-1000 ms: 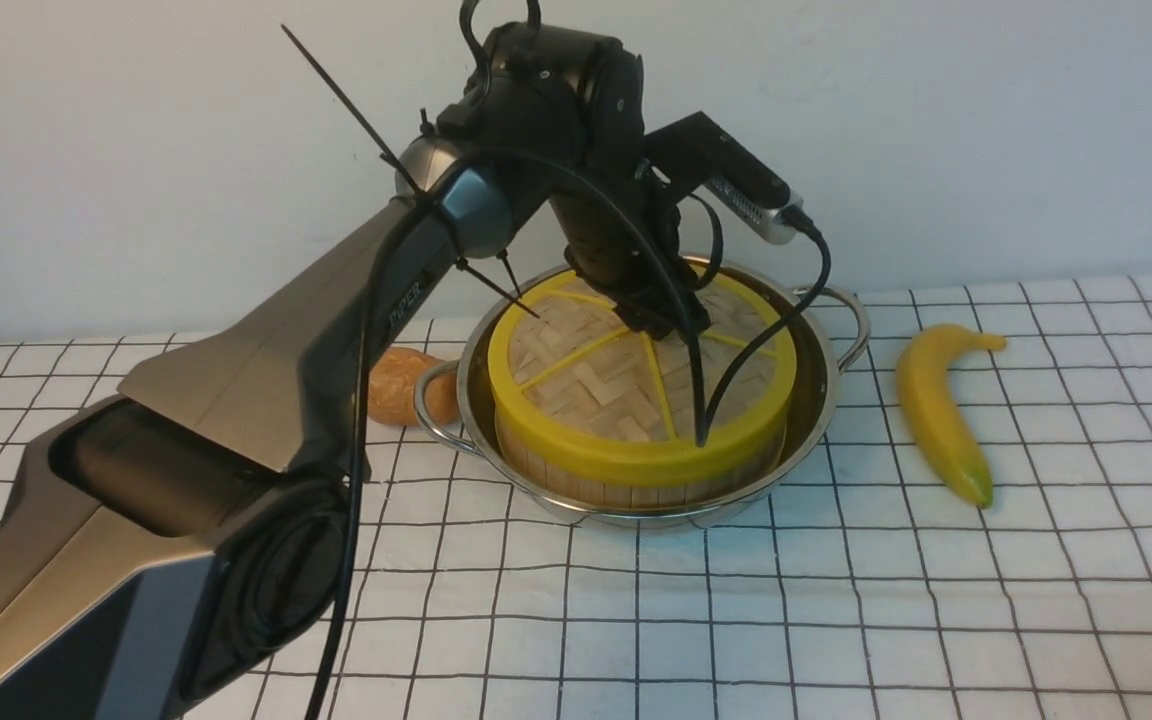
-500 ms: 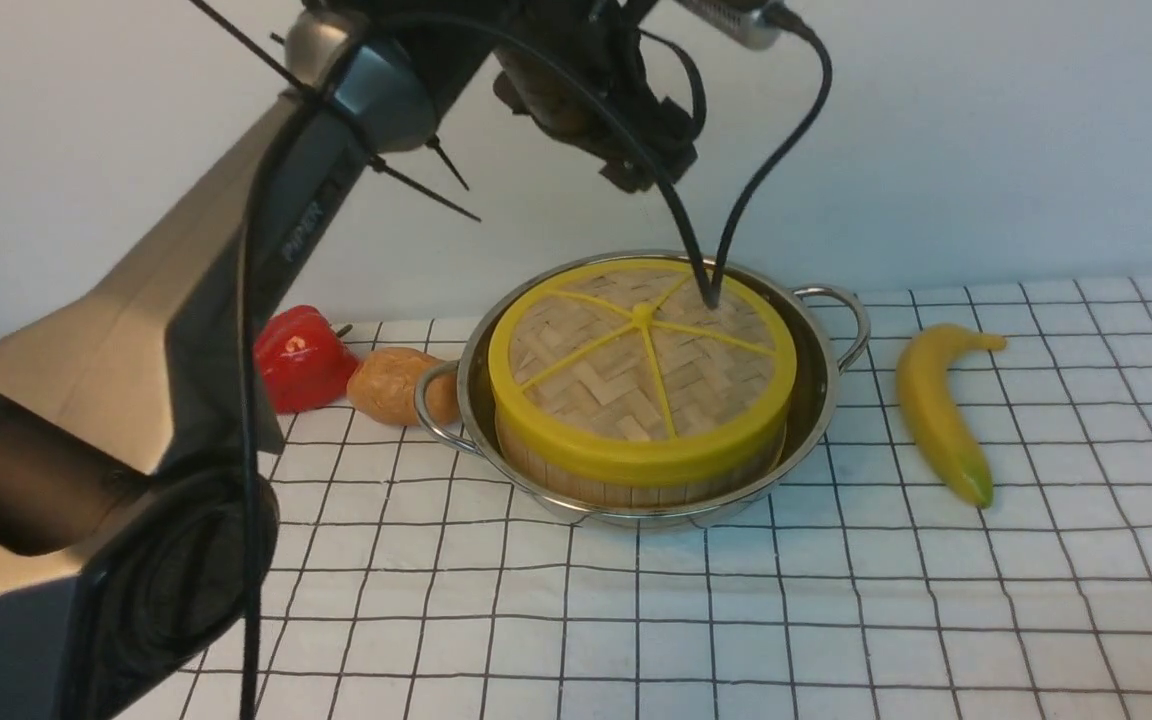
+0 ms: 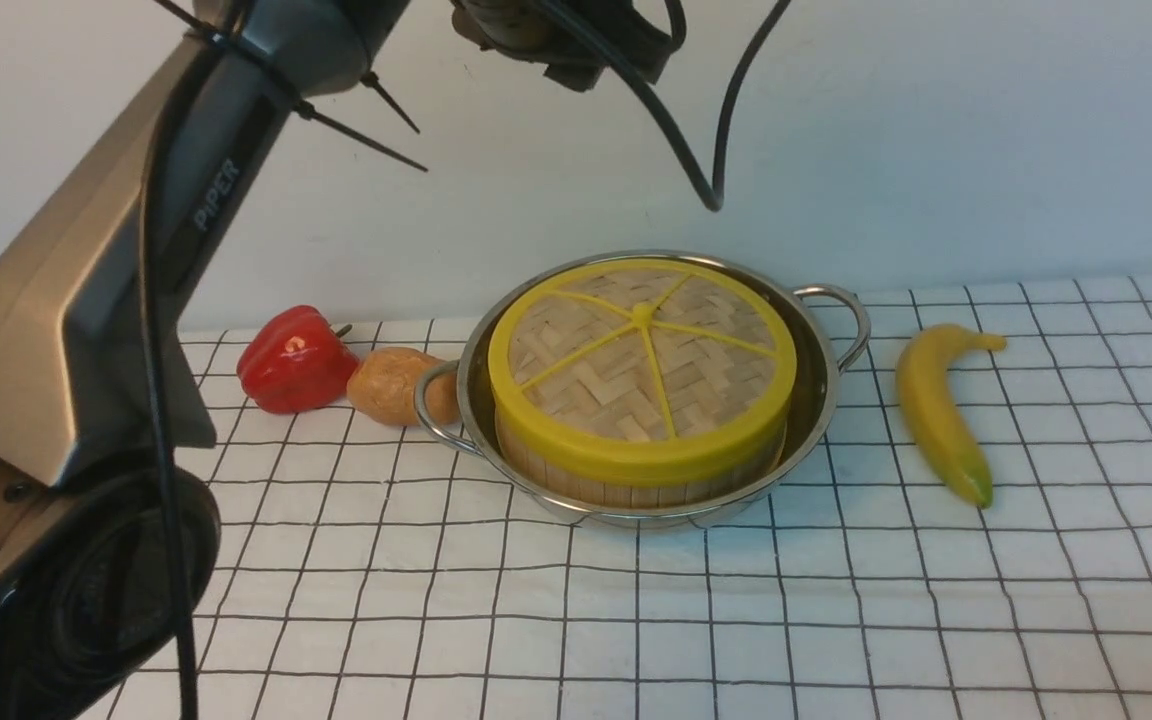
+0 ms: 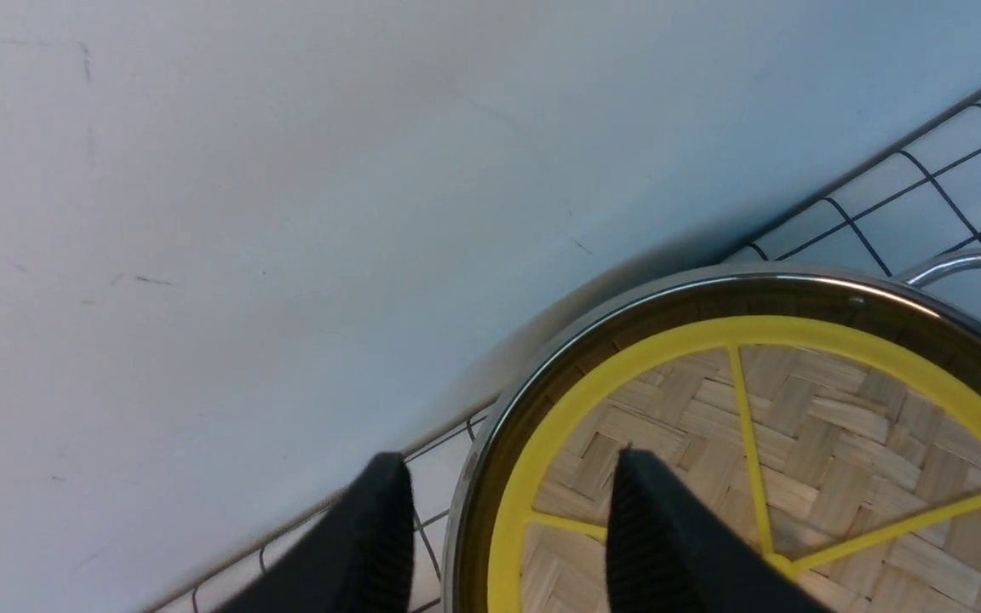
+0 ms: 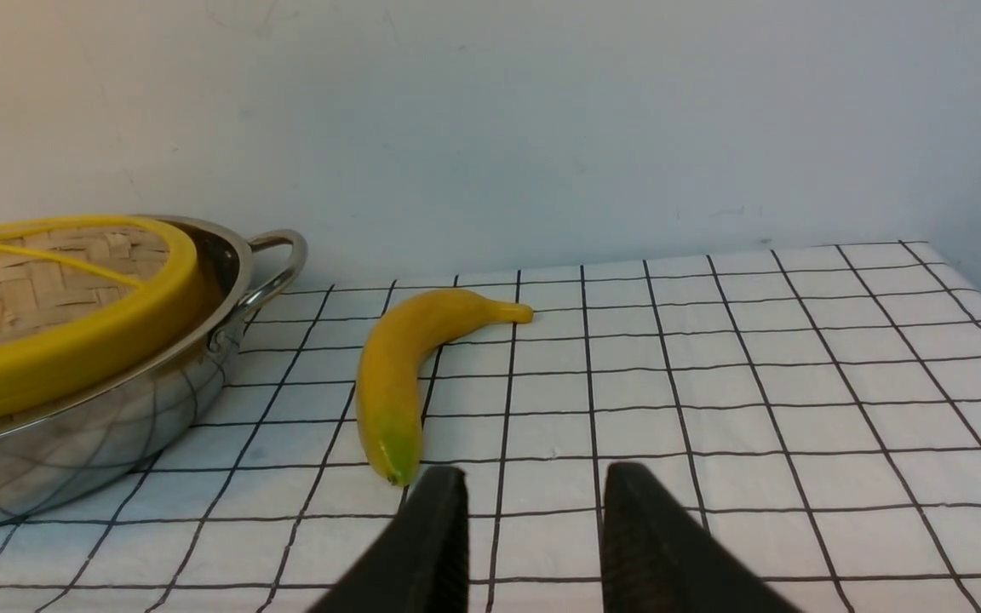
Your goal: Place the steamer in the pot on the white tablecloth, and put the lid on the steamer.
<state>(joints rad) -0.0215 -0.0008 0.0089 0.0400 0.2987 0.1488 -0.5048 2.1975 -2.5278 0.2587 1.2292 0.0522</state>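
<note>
The shiny pot (image 3: 820, 345) stands on the white tablecloth (image 3: 736, 620) with the bamboo steamer (image 3: 626, 487) inside it. The woven lid (image 3: 636, 370) with yellow rim and spokes lies flat on the steamer, so the steamer's contents are hidden. My left gripper (image 3: 576, 70) hangs high above the pot at the top edge of the front view. In the left wrist view the left gripper (image 4: 509, 460) is open and empty, over the lid (image 4: 840, 443) and the pot's rim (image 4: 490, 443). My right gripper (image 5: 533, 471) stands open and empty low over the cloth, right of the pot (image 5: 99, 426).
A yellow banana (image 3: 936, 410) lies right of the pot, just ahead of the right gripper in the right wrist view (image 5: 405, 366). A red pepper (image 3: 291, 360) and a brown potato-like piece (image 3: 391, 385) sit left of the pot's handle. A pale wall (image 3: 936, 150) backs the table.
My left gripper has let go of the lid's hub and risen from it to the top of the front view. The lid stays on the steamer. The right gripper holds still.
</note>
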